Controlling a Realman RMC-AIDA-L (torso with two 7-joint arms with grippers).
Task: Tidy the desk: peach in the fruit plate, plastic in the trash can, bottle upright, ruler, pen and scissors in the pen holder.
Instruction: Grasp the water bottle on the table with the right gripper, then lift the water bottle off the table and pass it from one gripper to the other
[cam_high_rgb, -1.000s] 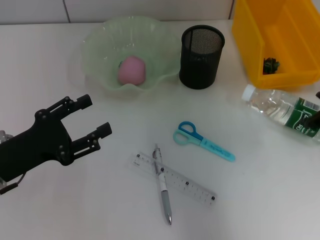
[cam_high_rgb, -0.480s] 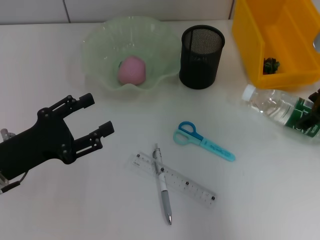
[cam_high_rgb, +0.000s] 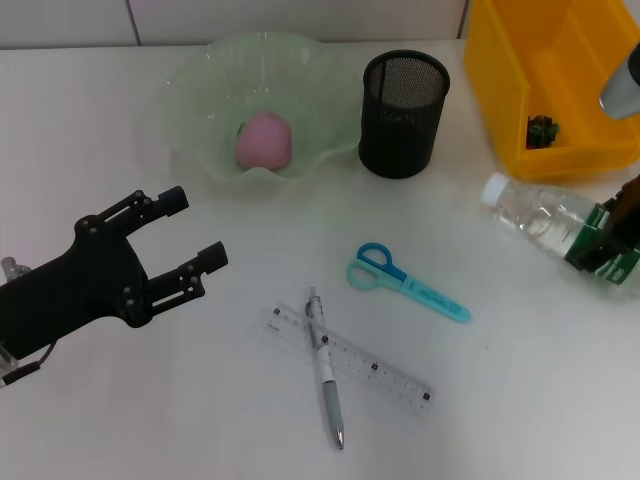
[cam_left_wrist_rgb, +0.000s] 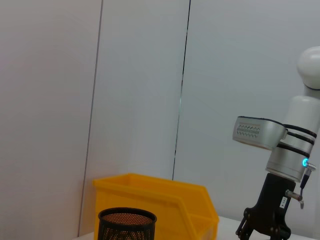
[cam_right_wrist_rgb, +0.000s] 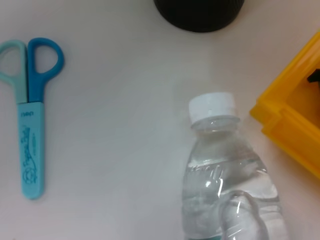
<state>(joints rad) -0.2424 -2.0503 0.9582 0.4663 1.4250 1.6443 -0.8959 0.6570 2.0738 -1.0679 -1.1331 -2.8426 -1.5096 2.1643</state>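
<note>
- Our right gripper (cam_high_rgb: 622, 232) is at the 3 o'clock edge of the worktop (cam_high_rgb: 520, 400). We cannot tell how wide its fingers are, but they are right at the green label end of the bottle (cam_high_rgb: 548, 224).
- The bottle lies on its side. Its white cap (cam_right_wrist_rgb: 212, 106) points toward 10 o'clock.
- Our left gripper (cam_high_rgb: 185, 235) hangs over the worktop at 9 o'clock. Its fingers are spread apart and hold nothing.
- The peach (cam_high_rgb: 264, 140) sits in the green fruit plate (cam_high_rgb: 200, 82) at 11 o'clock.
- The black pen holder (cam_high_rgb: 403, 113) stands just beside the plate.
- The yellow trash can (cam_high_rgb: 510, 90) is at 1 o'clock.
- The scissors (cam_high_rgb: 405, 281) lie near the middle.
- The pen (cam_high_rgb: 325, 367) lies across the ruler (cam_high_rgb: 350, 358) at 6 o'clock.
</note>
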